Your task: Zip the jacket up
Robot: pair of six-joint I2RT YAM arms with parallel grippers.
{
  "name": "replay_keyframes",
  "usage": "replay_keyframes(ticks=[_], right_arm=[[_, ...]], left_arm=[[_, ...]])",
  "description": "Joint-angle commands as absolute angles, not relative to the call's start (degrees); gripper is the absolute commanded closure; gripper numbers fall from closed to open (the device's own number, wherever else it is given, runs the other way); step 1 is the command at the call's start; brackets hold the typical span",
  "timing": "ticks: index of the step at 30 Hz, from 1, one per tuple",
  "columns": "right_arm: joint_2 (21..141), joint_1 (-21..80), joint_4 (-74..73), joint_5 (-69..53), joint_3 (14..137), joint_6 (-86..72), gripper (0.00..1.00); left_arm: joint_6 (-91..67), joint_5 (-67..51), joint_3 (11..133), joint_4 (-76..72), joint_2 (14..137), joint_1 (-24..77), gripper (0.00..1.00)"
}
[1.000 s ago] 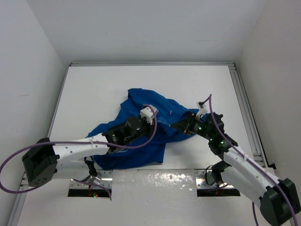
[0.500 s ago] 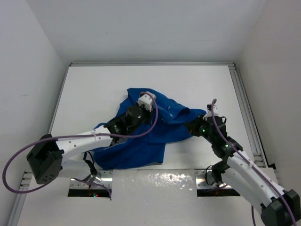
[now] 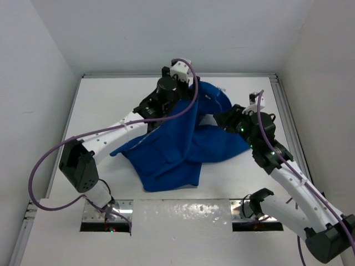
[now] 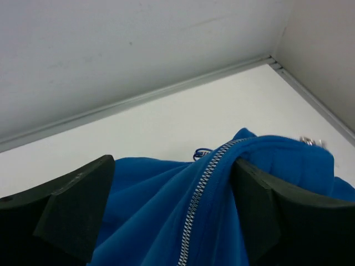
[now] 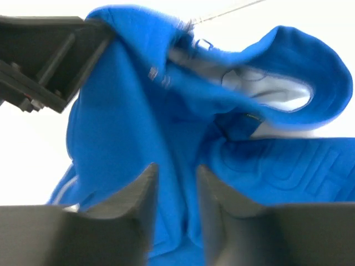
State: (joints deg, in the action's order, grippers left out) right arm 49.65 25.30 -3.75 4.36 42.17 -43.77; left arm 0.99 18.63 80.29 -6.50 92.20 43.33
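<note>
The royal-blue jacket (image 3: 172,144) lies bunched mid-table, one edge drawn up toward the back wall. My left gripper (image 3: 191,88) is at that raised edge. In the left wrist view its jaws stand wide open (image 4: 172,166), and the jacket (image 4: 138,210) with its silvery zipper (image 4: 202,185) runs between them, brushing the right finger. My right gripper (image 3: 222,119) is over the jacket's right side. Its jaws are parted (image 5: 177,168), with nothing in the gap. The pale hood lining (image 5: 260,88) shows beyond, and a left gripper finger (image 5: 55,44) at top left.
White walls close in the table on three sides. A metal rail (image 3: 177,75) runs along the back edge and another (image 3: 288,122) along the right edge. Both arm bases sit in cut-outs (image 3: 105,213) at the near edge.
Both arms have swung toward the back wall, the left one furthest, pulling the jacket's edge up and back. Both grippers were shut on fabric before; their jaws now stand apart.
</note>
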Motion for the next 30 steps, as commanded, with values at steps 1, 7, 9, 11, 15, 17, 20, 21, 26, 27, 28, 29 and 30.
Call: replay_keyframes(ticks=[1, 7, 9, 11, 15, 17, 20, 21, 26, 27, 28, 29, 30], right_arm=[[48.43, 25.31, -7.11, 5.01, 42.89, -40.09, 0.52], [43.16, 25.31, -14.04, 8.95, 41.21, -37.01, 0.01], [42.11, 25.31, -15.55, 10.1, 42.01, -36.13, 0.01], [40.27, 25.31, -16.26, 10.81, 42.1, -35.51, 0.01], [37.19, 25.31, -20.47, 10.9, 43.33, -35.07, 0.01], [35.17, 25.31, -21.27, 10.46, 42.63, -35.16, 0.01], [30.68, 25.31, -23.81, 10.63, 42.01, -35.42, 0.01], [28.59, 25.31, -24.69, 11.16, 42.01, -35.25, 0.01], [25.58, 25.31, -28.38, 10.98, 40.61, -34.89, 0.01], [25.75, 25.31, -28.82, 11.16, 40.08, -35.33, 0.01], [25.93, 25.31, -28.57, 10.81, 39.03, -35.68, 0.01], [26.01, 25.31, -28.04, 10.29, 39.02, -35.68, 0.01], [26.28, 25.31, -27.25, 9.85, 38.24, -35.86, 0.01]], left_arm=[[-4.11, 19.06, 80.89, -6.24, 89.76, 42.71, 0.14], [-17.11, 21.53, 63.06, -10.2, 74.75, 42.71, 0.0], [-19.66, 22.76, 58.47, -9.76, 68.68, 42.71, 0.0], [-22.57, 23.73, 56.61, -5.73, 65.06, 42.71, 0.0], [-27.15, 24.87, 46.79, -4.13, 51.11, 42.71, 0.0], [-29.52, 24.96, 43.52, -3.43, 45.64, 42.8, 0.0], [-29.89, 23.73, 38.94, -1.15, 35.62, 42.8, 0.0], [-29.97, 24.25, 39.2, 0.42, 32.2, 42.8, 0.0], [-29.45, 24.0, 40.52, 12.39, 25.15, 42.8, 0.0], [-29.1, 23.73, 40.6, 13.0, 24.35, 42.8, 0.0], [-27.96, 23.12, 40.95, 13.09, 24.52, 42.8, 0.0], [-27.69, 22.94, 41.39, 13.27, 25.13, 42.8, 0.0], [-27.51, 22.77, 42.01, 14.32, 25.92, 42.8, 0.0]])
